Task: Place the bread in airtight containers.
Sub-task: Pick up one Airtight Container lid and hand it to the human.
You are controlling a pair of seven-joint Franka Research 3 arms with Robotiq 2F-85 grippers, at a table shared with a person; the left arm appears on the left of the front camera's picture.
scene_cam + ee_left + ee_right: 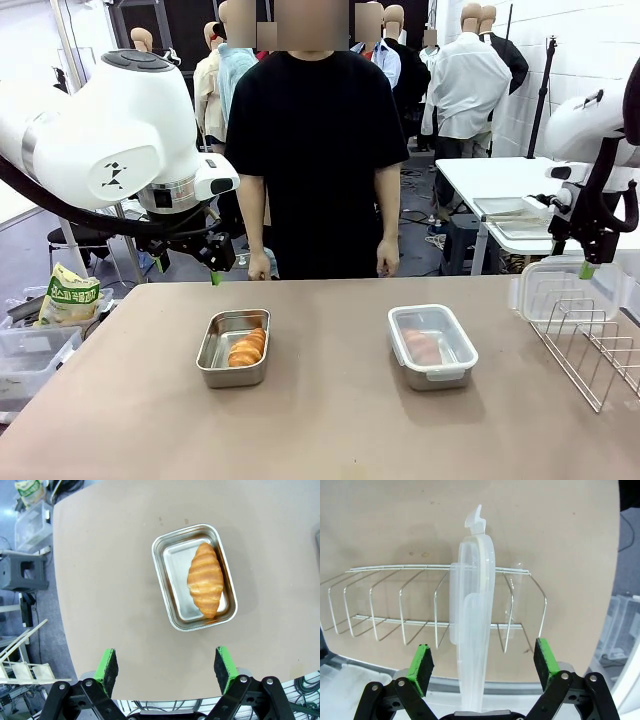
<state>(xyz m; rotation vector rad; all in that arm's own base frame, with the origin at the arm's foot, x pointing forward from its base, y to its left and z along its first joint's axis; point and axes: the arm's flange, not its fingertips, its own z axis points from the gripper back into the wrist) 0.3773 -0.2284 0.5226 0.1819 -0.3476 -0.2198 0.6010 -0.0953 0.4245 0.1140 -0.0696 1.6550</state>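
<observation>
Left wrist view: the left arm's green-padded fingers (110, 666) stand spread and empty above the brown surface (110, 580); beyond them a golden-brown ridged croissant (205, 579) lies lengthwise in an open rectangular stainless-steel tub (172, 590); front view: a second croissant (422, 346) sits in the lidded tub (433, 347); right wrist view: the right arm's fingers (543, 659), released, flank an upright clear plastic lid (472, 600) in a wire rack (380, 605).

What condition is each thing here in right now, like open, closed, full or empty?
Left container: open, croissant inside.
Right container: lidded, croissant inside.
Spare lid: upright in wire rack.
Left gripper: open, empty.
Right gripper: open, astride the lid.
</observation>
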